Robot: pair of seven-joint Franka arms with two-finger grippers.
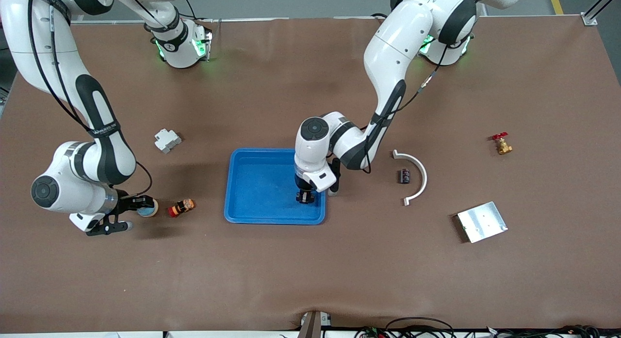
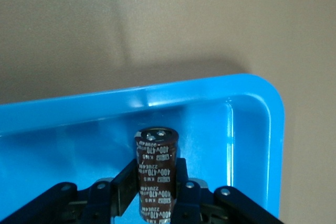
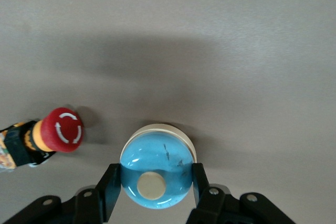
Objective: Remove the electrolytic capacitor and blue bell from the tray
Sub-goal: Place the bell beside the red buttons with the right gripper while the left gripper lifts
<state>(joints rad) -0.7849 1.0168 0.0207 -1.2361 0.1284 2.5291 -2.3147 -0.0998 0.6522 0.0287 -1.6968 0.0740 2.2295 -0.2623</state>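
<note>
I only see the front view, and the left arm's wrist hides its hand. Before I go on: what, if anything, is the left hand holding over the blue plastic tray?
Observer: The left hand is shut on a brown cylindrical capacitor with white lettering, just inside a corner of the blue plastic tray.
Operator: Does the right hand have the bell?
Observer: Yes. The right hand is shut on the blue domed bell, one finger on each side of the dome.
Operator: Is anything touching the bell?
Observer: No. The red-capped emergency stop button lies beside it, apart; white arrows mark its cap.
</note>
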